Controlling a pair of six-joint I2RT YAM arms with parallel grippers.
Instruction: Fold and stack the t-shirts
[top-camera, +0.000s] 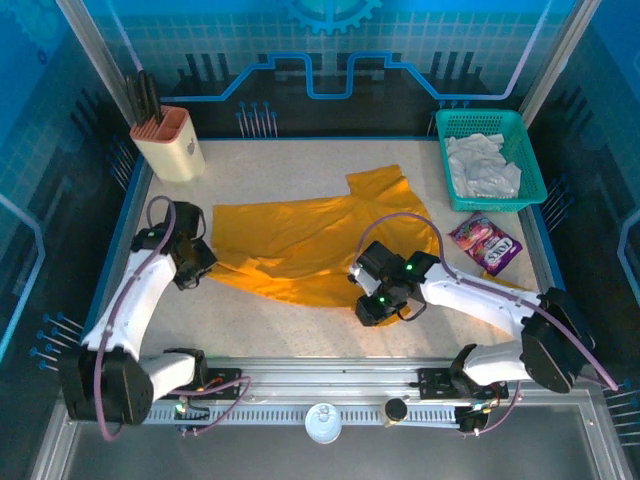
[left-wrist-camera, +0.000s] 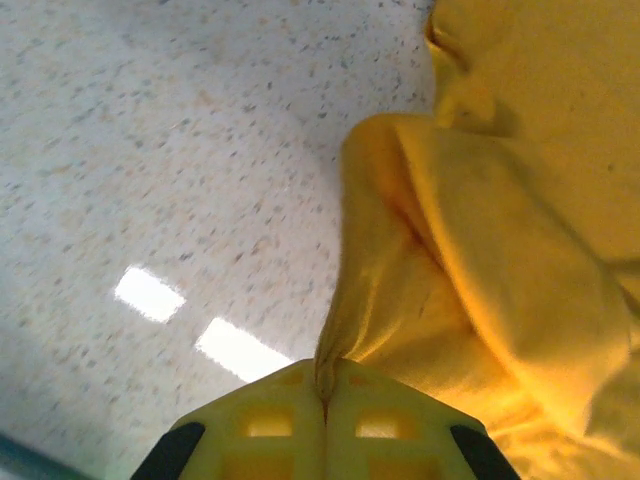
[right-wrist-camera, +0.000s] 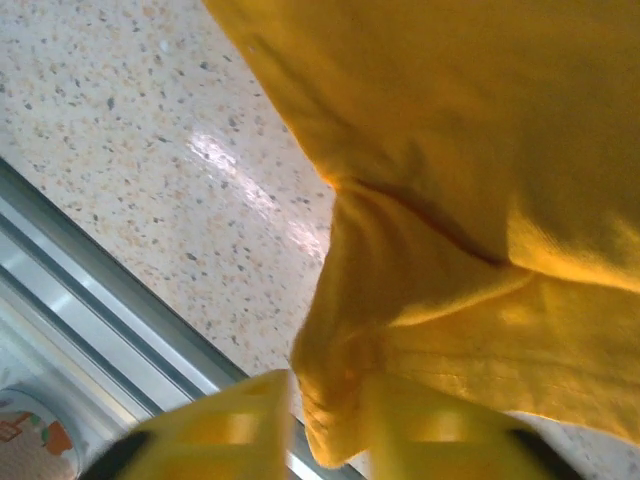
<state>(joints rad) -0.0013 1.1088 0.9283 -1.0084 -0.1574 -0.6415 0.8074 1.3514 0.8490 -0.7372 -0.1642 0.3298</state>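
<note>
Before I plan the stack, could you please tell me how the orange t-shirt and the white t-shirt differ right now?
The orange t-shirt lies spread across the table; the white t-shirt sits crumpled in the teal basket. The orange one is pinched at its edge by the shut left tool, with the right tool open around another edge; the white one is untouched. Both are unfolded cloth shirts.

Left end effector (left-wrist-camera: 323, 388) pinched closed, right end effector (right-wrist-camera: 328, 405) fingers parted
</note>
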